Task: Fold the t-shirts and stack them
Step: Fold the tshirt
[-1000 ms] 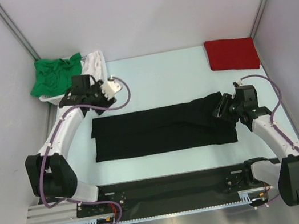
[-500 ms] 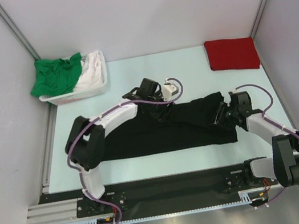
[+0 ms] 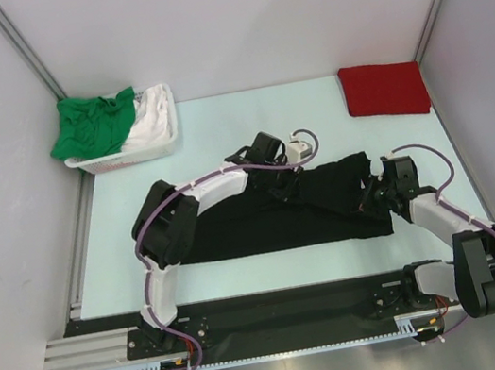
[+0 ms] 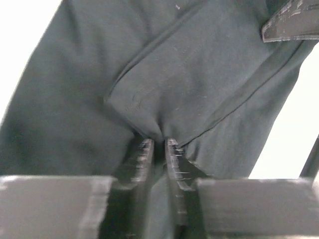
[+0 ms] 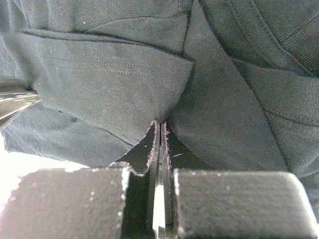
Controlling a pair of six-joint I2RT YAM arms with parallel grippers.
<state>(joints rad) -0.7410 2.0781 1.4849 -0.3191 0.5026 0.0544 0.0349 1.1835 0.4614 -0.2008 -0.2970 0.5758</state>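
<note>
The black t-shirt [image 3: 253,217] lies in a long folded band across the middle of the table. My left gripper [image 3: 286,176] reaches over its far edge, right of centre. In the left wrist view its jaws [image 4: 159,143] are shut on a pinched fold of the black cloth [image 4: 199,74]. My right gripper [image 3: 370,196] sits low at the shirt's right end. Its jaws [image 5: 160,127] are shut, with the black cloth [image 5: 114,79] gathered into their tips. A folded red t-shirt [image 3: 384,89] lies at the back right. A green t-shirt [image 3: 91,124] and a white t-shirt [image 3: 151,114] fill the basket.
The white plastic basket [image 3: 127,155] stands at the back left against the left wall. Grey walls close in on both sides and at the back. The black base rail [image 3: 280,313] runs along the near edge.
My left arm swung from beside the basket over to the black shirt's far edge and its jaws closed on the cloth. The right gripper dropped a little and closed on the shirt's right end.
</note>
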